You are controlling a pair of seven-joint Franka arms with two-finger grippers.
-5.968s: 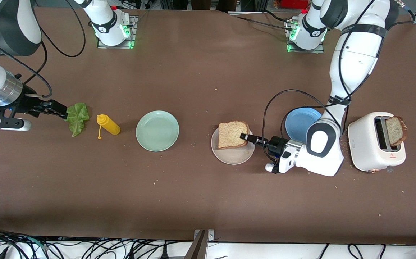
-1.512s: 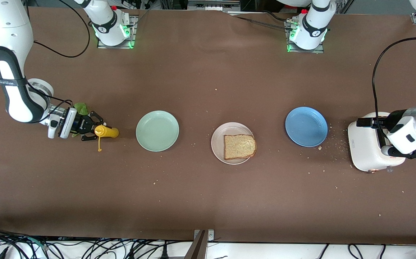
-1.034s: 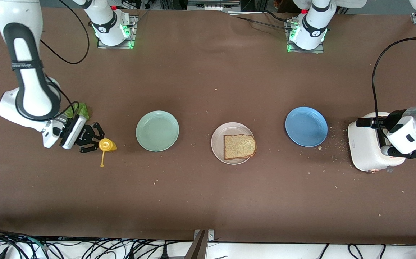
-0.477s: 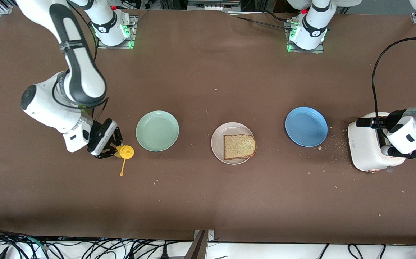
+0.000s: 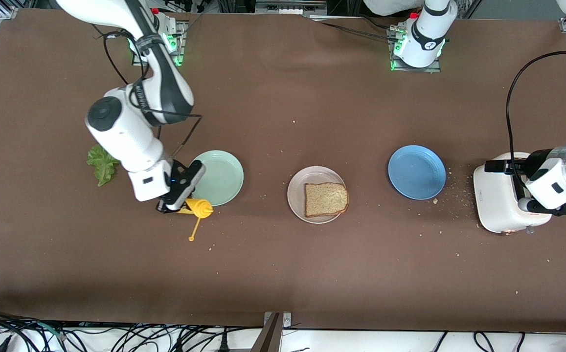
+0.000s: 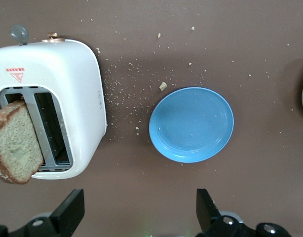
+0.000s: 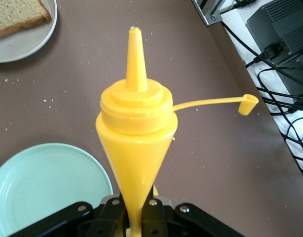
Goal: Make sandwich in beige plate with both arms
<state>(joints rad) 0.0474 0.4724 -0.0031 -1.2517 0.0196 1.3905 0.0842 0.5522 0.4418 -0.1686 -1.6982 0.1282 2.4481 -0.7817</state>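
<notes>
Two tools: right tool (image 5: 181, 205) clenched on yellow squeeze bottle (image 7: 136, 133) over mint-green plate's (image 5: 221, 177) rim; left tool (image 6: 136, 217) spread wide over toaster (image 6: 53, 98).

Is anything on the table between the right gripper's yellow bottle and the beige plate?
Nothing visible. The right gripper holds the yellow squeeze bottle at the mint-green plate's edge; only bare brown table and crumbs separate it from the round beige plate.

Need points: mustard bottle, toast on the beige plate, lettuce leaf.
mustard bottle (image 7: 136, 123), right wrist view, on its yellow cap collar below the nozzle.
toast slice (image 5: 326, 199), front view, middle of its top face, on the beige plate.
lettuce leaf (image 5: 101, 164), front view, middle of the leaf.
</notes>
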